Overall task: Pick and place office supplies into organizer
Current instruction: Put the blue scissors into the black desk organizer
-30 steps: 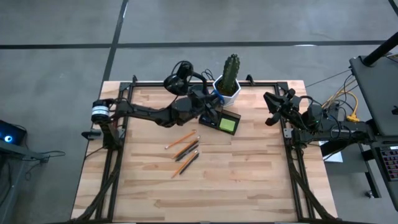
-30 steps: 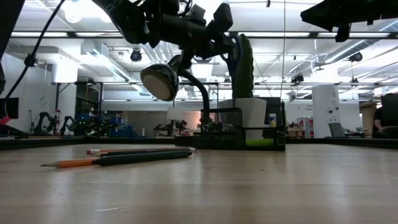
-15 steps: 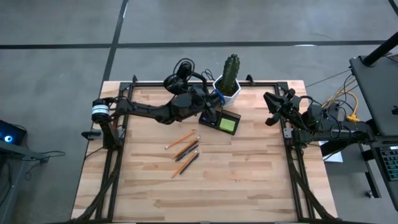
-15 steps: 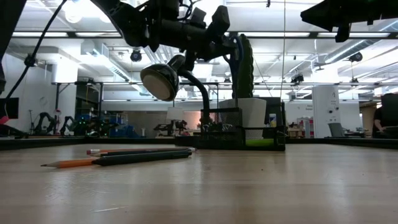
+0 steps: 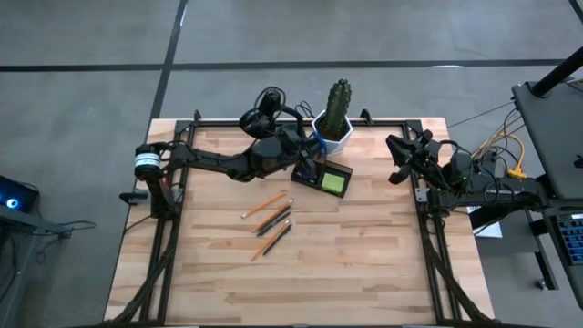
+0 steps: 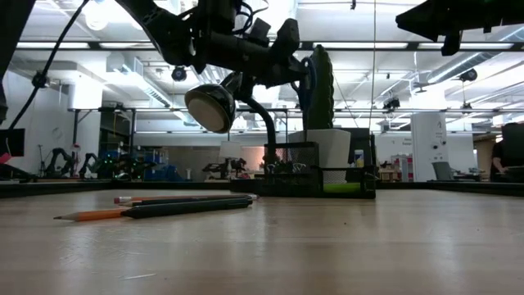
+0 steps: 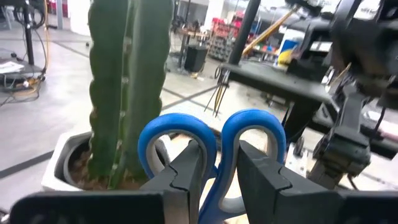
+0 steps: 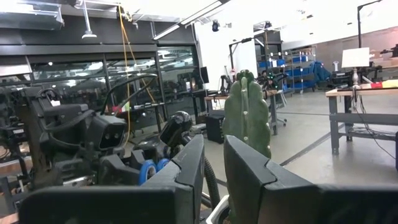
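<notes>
My left gripper (image 7: 219,171) is shut on the blue-handled scissors (image 7: 214,140), above the far end of the dark organizer (image 5: 321,173) and beside the cactus (image 7: 127,87). In the low view the scissors (image 6: 306,75) are held well above the organizer (image 6: 315,168). A lime-green sticky pad (image 5: 335,182) lies in the organizer. Orange and dark pencils (image 5: 271,219) lie flat on the wood near the table's middle. My right gripper (image 8: 213,165) waits shut at the table's right edge (image 5: 399,162), touching nothing. My left gripper pinches the scissors between its two fingers (image 7: 186,177) where the two blue handle loops meet (image 7: 217,155). Both loops stand out past the fingertips. The scissors are lifted clear of the organizer. The gripper hides the blades.
A white hexagonal pot with a tall green cactus (image 5: 335,114) stands just beyond the organizer. A black desk lamp (image 5: 261,114) bends over the far edge, its round head (image 6: 210,108) hanging by my left arm. Bare wood lies toward the near edge (image 5: 364,264).
My left gripper, still shut on the scissors, has dipped a little. The pencils, the organizer and my right arm have not moved.
</notes>
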`<state>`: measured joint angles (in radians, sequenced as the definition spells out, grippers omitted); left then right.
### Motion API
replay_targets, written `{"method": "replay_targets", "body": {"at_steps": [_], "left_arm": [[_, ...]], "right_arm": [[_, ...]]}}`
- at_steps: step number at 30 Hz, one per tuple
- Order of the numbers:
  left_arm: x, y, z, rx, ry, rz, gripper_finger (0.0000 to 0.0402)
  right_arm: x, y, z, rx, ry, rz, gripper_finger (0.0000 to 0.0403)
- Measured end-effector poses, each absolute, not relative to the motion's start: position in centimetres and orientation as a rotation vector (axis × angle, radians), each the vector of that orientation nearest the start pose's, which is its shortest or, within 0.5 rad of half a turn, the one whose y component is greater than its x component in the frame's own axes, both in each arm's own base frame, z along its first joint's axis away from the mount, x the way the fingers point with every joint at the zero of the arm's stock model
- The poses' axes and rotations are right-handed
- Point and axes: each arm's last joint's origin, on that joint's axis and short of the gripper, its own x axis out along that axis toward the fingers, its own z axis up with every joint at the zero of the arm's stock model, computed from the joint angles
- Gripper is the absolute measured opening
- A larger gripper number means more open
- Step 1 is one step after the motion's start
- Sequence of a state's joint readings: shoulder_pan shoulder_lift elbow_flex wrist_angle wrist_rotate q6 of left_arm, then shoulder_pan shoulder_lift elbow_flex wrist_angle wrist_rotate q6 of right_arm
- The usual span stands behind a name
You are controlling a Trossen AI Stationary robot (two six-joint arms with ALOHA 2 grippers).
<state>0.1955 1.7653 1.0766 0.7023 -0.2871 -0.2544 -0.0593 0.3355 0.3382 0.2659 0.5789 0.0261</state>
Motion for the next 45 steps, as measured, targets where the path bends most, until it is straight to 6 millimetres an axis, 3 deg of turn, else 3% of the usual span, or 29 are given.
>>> {"method": "replay_targets", "body": {"at_steps": [8, 20, 33, 45], "left_arm": [[38.4, 8.6, 25.0, -0.245, -0.035, 0.498, 0.0068], [38.0, 9.1, 24.9, -0.261, -0.059, 0.751, 0.0068], [38.1, 8.9, 24.8, -0.263, -0.042, 0.679, 0.0068], [38.1, 8.7, 23.7, -0.253, 0.077, 0.636, 0.0068]], "right_arm": [[10.3, -2.2, 27.5, 0.096, -0.272, -0.631, 0.0053], [10.3, -2.2, 27.5, 0.095, -0.272, -0.631, 0.0053], [10.3, -2.2, 27.5, 0.095, -0.272, -0.631, 0.0053], [10.3, -2.2, 27.6, 0.095, -0.273, -0.631, 0.0053]]}}
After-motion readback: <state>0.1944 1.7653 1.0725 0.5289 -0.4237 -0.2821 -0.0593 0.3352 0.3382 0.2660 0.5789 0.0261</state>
